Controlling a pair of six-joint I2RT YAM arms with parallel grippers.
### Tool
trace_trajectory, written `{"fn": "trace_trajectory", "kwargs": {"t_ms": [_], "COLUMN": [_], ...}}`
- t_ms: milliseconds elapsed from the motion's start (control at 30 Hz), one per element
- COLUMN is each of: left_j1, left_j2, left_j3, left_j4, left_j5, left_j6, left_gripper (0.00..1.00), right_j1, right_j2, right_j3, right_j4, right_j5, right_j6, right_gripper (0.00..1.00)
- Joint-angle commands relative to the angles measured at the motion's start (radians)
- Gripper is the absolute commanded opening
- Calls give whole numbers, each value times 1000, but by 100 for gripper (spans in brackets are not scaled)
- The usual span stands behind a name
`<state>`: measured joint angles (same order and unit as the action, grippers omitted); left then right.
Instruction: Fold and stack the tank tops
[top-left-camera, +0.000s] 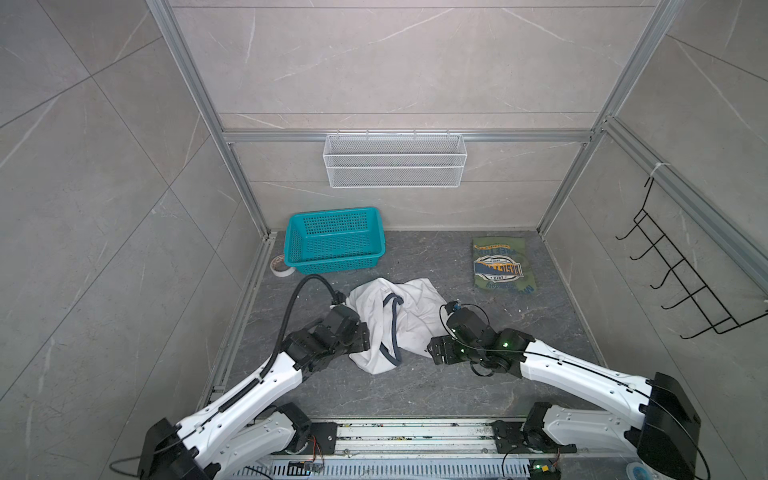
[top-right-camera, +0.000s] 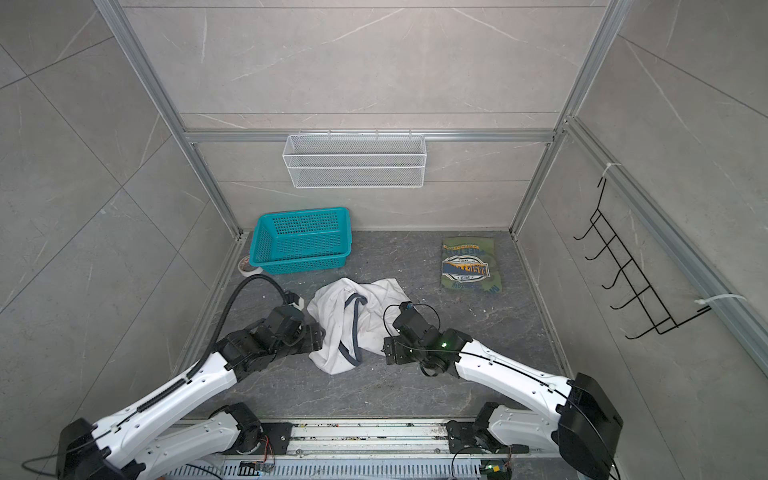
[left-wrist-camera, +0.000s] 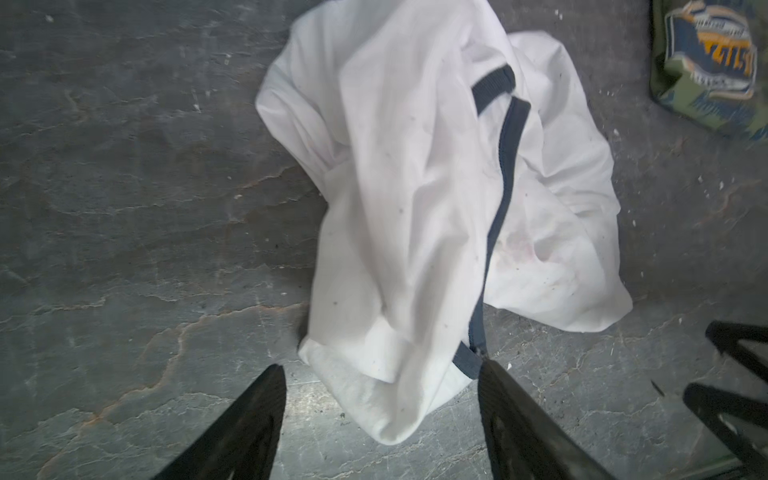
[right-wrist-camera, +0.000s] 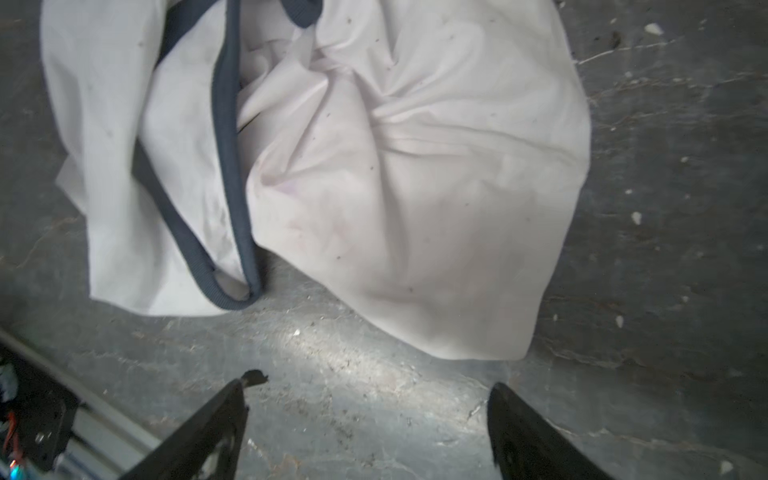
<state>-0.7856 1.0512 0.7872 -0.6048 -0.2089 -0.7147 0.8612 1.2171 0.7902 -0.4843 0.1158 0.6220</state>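
Between left tool (left-wrist-camera: 380, 365) and right tool (right-wrist-camera: 376, 381), white tank top (top-left-camera: 409, 324) lies crumpled.

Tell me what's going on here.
Two robot arms are folding tank tops. The green top lies folded flat at the far right of the table. The white top lies crumpled in the middle, between the arms. The left gripper is open and straddles the cloth's near end; the right gripper is open, just short of its edge. Neither holds it.
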Motion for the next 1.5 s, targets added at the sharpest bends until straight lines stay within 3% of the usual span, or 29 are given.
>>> {"fn": "trace_trajectory", "kwargs": {"t_ms": [0,200,533,700,867,1100,1200,1333,1467], "left_j1": [-97,-92,-63,-53,-18,-14,-13,-12,14], "left_j2": [171,522,936,1018,1027,861,698,326,-63], "left_j3": [141,460,855,927,908,747,635,403,238], "left_j4": [17,-39,-225,-262,-265,-145,-74,5,-98], "left_j5": [-75,-148,-300,-361,-328,-314,-314,-341,-398], "left_j6": [-9,-5,72,103,96,104,120,115,114], "left_gripper": [74,64,63,57,34,1,0,0,0], "right_j1": [-22,-61,-61,-62,-61,-61,-61,-74,-119], "right_j2": [24,-28,-205,-218,-189,-161,-145,-128,-63], "right_j3": [61,37,-112,-135,-118,-97,-87,-66,-45], "right_j4": [-32,-18,-14,-10,-5,0,-6,-57,-13], "right_j5": [122,104,86,81,85,95,111,179,97], "right_j6": [66,78,87,82,65,55,54,100,83], "right_gripper": [90,90,90,90,90,91,91,91,91]}}
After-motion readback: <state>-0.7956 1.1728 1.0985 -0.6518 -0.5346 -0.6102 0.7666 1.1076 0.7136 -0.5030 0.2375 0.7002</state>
